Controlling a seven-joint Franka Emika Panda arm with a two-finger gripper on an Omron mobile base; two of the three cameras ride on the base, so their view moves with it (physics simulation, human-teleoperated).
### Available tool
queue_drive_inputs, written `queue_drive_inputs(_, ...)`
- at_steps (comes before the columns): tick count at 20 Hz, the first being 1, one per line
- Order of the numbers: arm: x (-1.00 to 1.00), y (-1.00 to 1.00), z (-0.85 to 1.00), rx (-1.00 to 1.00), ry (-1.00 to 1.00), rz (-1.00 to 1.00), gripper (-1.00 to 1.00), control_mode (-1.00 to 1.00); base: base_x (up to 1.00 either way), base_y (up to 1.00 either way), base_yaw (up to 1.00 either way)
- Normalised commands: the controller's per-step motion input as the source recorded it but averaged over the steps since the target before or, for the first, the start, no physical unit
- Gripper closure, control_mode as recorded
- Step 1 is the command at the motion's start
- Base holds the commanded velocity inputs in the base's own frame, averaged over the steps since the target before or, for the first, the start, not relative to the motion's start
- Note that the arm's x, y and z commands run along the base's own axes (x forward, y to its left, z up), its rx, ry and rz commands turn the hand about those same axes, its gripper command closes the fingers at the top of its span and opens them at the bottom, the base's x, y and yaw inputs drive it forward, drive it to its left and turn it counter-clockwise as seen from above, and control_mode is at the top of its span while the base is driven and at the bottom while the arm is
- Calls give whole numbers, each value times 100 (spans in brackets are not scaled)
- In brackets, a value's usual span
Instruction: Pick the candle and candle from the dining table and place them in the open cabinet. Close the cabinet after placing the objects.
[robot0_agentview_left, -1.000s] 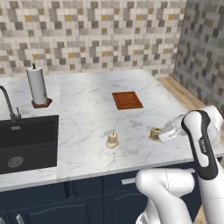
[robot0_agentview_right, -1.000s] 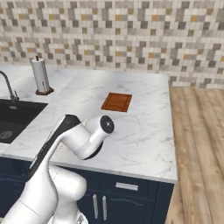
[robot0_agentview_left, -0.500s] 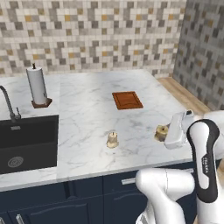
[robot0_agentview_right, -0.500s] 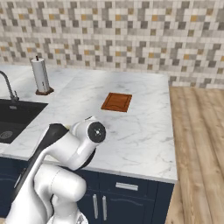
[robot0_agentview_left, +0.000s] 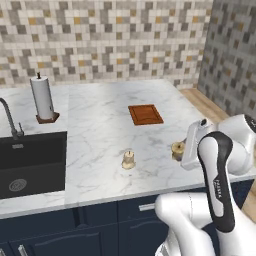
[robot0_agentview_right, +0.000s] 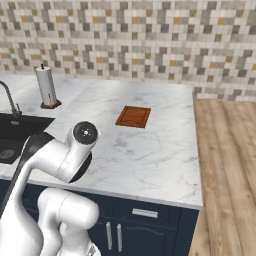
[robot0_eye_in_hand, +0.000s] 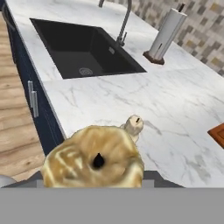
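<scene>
The gripper (robot0_agentview_left: 181, 152) is clamped on the golden-tan candle (robot0_agentview_left: 177, 149), which in the hand view looms large right in front of the camera with its dark wick showing. It is held up off the dining table (robot0_agentview_left: 100, 130). The pale cream candle (robot0_agentview_left: 129, 159) stands upright on the marble well to the left of the hand, apart from it, roughly in front of the brown board (robot0_agentview_left: 145, 114).

Golden-tan candle (robot0_eye_in_hand: 94, 159): squat, spool-like, dark wick up, right at the fingertips, held. Cream candle (robot0_eye_in_hand: 133, 126): taller, narrow top, upright on marble dining table (robot0_eye_in_hand: 175, 105) just beyond the hand, apart from tan one.
</scene>
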Motion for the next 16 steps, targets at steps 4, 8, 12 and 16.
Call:
queue_drive_inputs(4,-4,2,0,-1,-2,0,100,-100,0,0,0)
queue_drive_inputs(8,0,0,0,0,0,0,100,100,-26,0,0)
queue_drive_inputs(12,0,0,0,0,0,0,100,100,-39,0,-5)
queue_drive_inputs(16,0,0,0,0,0,0,100,100,-41,0,-14)
